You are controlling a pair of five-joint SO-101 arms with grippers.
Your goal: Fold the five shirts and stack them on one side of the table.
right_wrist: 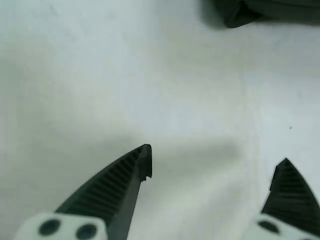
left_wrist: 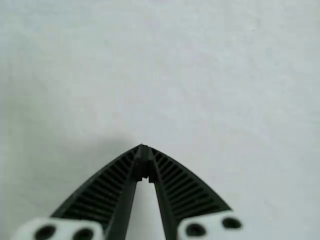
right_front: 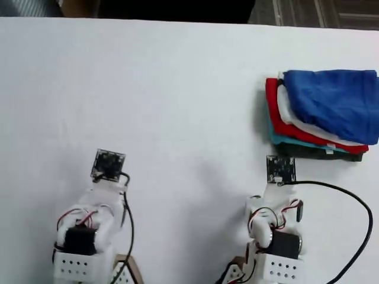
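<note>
A stack of folded shirts (right_front: 323, 112) lies at the right side of the white table (right_front: 148, 106), with a blue shirt (right_front: 334, 100) on top and white, red, teal and dark layers beneath. The dark bottom shirt's edge (right_wrist: 260, 11) appears in the right wrist view. My left gripper (left_wrist: 144, 150) is shut, fingertips touching, with nothing in it, over bare table. My right gripper (right_wrist: 215, 165) is open and holds nothing, a short way in front of the stack. Both arms sit folded back at the near edge, the left arm (right_front: 89, 225) and the right arm (right_front: 273, 231).
A black cable (right_front: 355, 236) loops from the right arm over the table's near right corner. The table's far edge (right_front: 177, 21) runs along the top of the high view, with dark floor beyond.
</note>
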